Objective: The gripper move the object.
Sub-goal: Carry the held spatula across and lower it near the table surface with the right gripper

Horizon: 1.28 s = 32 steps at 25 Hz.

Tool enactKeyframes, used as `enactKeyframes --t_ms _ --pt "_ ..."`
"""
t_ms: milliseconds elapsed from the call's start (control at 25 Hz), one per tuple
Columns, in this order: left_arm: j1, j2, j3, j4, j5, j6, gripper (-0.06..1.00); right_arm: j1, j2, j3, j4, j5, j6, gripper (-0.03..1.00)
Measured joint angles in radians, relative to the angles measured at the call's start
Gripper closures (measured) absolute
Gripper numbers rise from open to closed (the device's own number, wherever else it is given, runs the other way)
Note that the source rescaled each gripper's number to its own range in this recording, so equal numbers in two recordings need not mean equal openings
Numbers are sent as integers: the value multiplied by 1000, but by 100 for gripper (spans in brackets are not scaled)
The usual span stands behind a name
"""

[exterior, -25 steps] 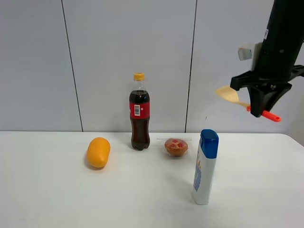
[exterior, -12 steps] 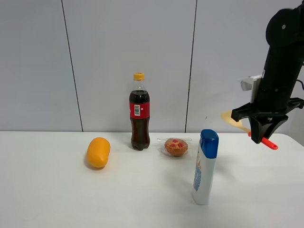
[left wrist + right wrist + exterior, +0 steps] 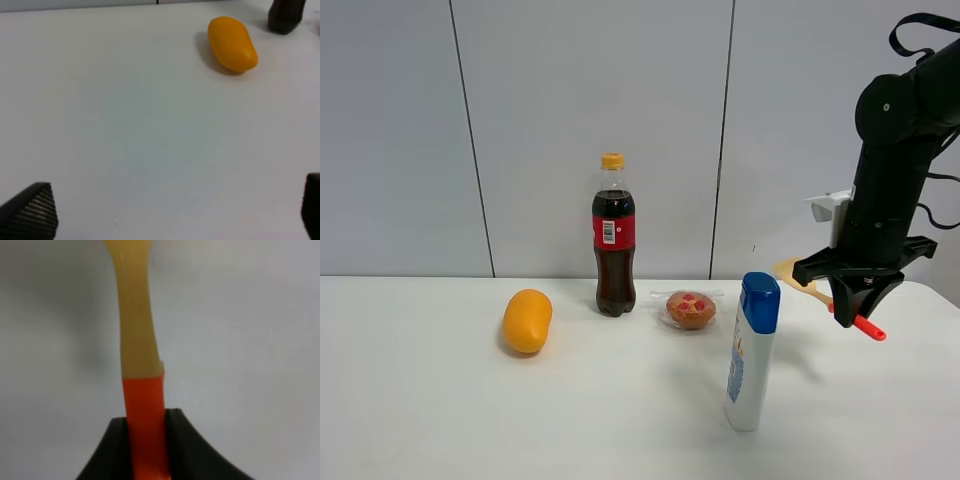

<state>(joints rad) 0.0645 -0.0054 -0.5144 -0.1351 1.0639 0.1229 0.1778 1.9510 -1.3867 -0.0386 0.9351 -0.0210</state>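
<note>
When this moment is compared with the second before it, the right gripper [image 3: 848, 305] is found much lower. It has been brought down from high against the wall to a place just above the table [image 3: 440, 420], at the right end, beyond the white bottle [image 3: 752, 355] with the blue cap. The spatula [image 3: 867, 327] has been carried down with it and is held in the air.

In the right wrist view the red-orange handle of the spatula [image 3: 137, 350] is seen clamped between the closed black prongs, and the pale yellow neck is stretched out ahead. In the high view the blade is turned toward the white bottle and raised, while the handle end is tilted down.

From this descent it is judged that the transport is almost done and only the setting down and the release are left. Contact with the table cannot be confirmed.

The left gripper [image 3: 170, 215] is seen with its fingers [image 3: 30, 212] wide apart and nothing between them, over bare table near the orange fruit [image 3: 232, 44]. The fruit and the cola bottle [image 3: 614, 240] have not been displaced.
</note>
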Motion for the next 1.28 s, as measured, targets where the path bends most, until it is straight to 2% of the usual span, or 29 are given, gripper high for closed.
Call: enactKeyframes --t_ms 200,480,1280 --pt "0 0 0 0 0 0 -6 0 54 0 39 -42 -1 97" --pt "0 0 0 0 0 0 -6 0 79 0 39 -185 -1 97" --pt "0 0 0 0 0 0 -6 0 186 0 82 -238 51 97"
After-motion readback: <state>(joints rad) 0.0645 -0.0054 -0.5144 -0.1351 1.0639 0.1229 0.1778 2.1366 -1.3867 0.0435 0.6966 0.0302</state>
